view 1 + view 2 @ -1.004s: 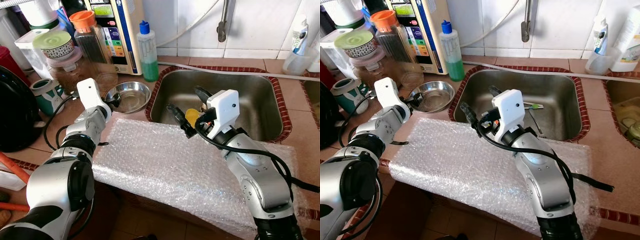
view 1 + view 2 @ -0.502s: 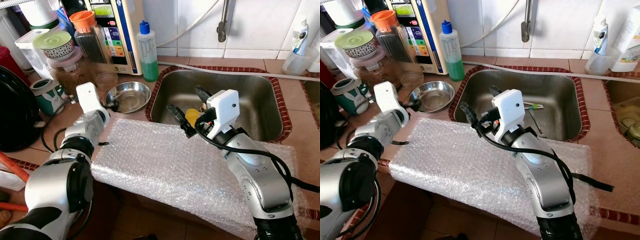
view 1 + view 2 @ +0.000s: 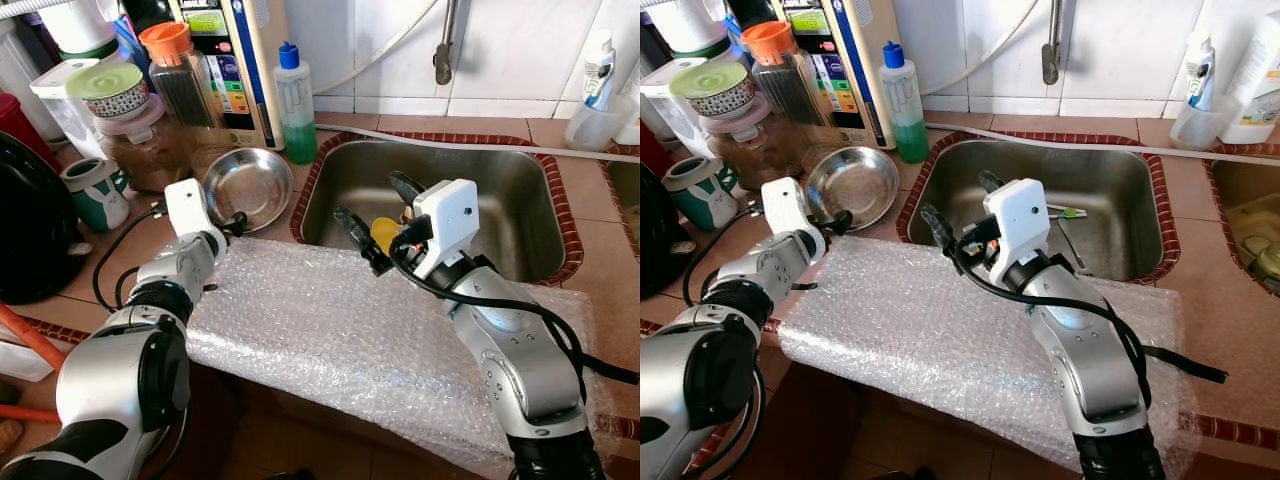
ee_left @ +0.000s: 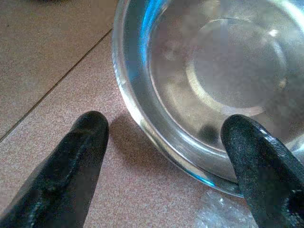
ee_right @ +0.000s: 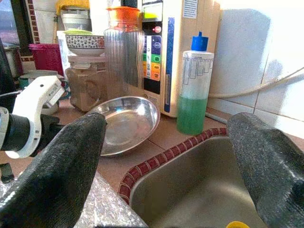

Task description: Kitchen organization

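Note:
A shiny steel bowl (image 3: 245, 185) sits tilted on the tiled counter left of the sink (image 3: 520, 265), its inside facing me. My left gripper (image 3: 236, 221) is open at the bowl's near rim. In the left wrist view the rim of the bowl (image 4: 228, 71) runs between the two fingers, one finger outside on the counter and the other over the bowl. My right gripper (image 3: 366, 196) hangs open over the sink's front left corner with nothing held. A yellow piece (image 3: 384, 233) shows just behind its fingers.
A sheet of bubble wrap (image 3: 330, 320) covers the front counter. A green soap bottle (image 3: 296, 100), a water purifier (image 3: 232, 60) and several jars (image 3: 150, 90) crowd the back left. A black appliance (image 3: 30, 230) stands at the far left. Utensils (image 3: 1068, 212) lie in the sink.
My left gripper has moved right and nearer to me along the bowl's rim. The bowl has tipped up from flat to tilted. The right arm has not moved.

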Available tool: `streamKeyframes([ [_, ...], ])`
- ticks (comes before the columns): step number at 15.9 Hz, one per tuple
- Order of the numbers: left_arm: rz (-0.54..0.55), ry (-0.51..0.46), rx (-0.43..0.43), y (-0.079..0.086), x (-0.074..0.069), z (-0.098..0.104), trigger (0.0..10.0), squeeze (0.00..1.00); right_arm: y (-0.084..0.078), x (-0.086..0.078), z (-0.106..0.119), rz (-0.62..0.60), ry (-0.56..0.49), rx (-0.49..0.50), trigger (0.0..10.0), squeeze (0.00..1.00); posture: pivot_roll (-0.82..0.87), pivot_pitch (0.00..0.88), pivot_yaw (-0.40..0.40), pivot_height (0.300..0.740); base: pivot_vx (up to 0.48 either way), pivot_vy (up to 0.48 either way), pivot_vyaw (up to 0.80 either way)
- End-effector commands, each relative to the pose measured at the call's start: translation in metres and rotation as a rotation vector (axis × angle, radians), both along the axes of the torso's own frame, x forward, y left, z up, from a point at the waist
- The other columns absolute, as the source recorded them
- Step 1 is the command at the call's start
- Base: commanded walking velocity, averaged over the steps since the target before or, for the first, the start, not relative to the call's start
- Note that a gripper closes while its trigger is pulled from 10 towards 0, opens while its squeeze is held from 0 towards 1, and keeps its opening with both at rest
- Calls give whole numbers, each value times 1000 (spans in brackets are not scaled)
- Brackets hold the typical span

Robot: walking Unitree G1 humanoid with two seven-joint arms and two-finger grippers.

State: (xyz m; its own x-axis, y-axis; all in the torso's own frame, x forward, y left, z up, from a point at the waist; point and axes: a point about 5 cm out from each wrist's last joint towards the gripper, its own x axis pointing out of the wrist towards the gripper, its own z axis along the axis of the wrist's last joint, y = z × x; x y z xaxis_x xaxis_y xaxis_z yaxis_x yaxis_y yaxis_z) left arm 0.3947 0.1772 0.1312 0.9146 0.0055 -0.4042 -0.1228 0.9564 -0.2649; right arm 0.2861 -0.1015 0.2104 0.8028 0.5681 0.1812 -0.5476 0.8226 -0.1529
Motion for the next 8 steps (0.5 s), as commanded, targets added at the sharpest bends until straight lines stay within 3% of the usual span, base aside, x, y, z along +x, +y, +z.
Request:
streamKeyframes([
  [1,20,35,13,7,-5,-9,0,0,1,0,1,2,-8,-2,10000,616,-72,77,169,740,0,0,0],
  [8,73,21,0,18,-7,-11,0,0,3,1,-1,13,-4,-8,10000,620,-60,75,163,740,0,0,0],
])
